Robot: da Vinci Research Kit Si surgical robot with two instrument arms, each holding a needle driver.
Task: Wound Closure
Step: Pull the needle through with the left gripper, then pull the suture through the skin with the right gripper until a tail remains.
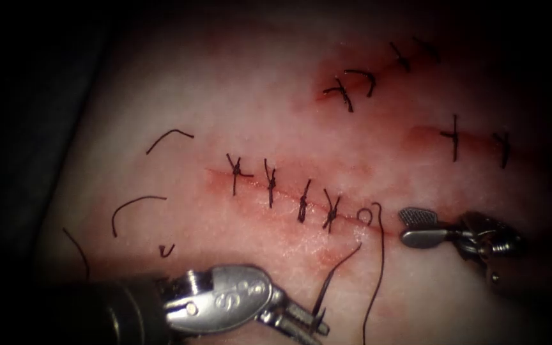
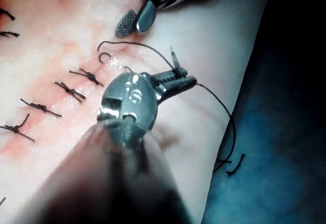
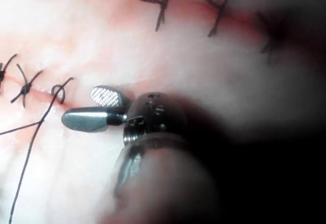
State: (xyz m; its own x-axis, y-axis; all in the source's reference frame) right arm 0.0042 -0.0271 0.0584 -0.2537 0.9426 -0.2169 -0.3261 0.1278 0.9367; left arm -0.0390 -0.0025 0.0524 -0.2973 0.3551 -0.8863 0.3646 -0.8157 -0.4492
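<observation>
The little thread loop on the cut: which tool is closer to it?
Right. The right tool sits open just right of the loop; the left tool is lower down, holding the needle.

The tissue [image 1: 237, 96] is pale pink-white, streaked with red fluid [image 1: 289, 198] along the cut beside the right claw [image 1: 410, 227]. The thread [image 1: 378, 268] and the knotted stitches [image 1: 269, 182] are black. Both claws are silvery grey metal; the right claw's inner face bears a fine cross-hatched pattern. The left claw [image 1: 311, 322] sits on a dark grey shaft [image 1: 97, 313].
</observation>
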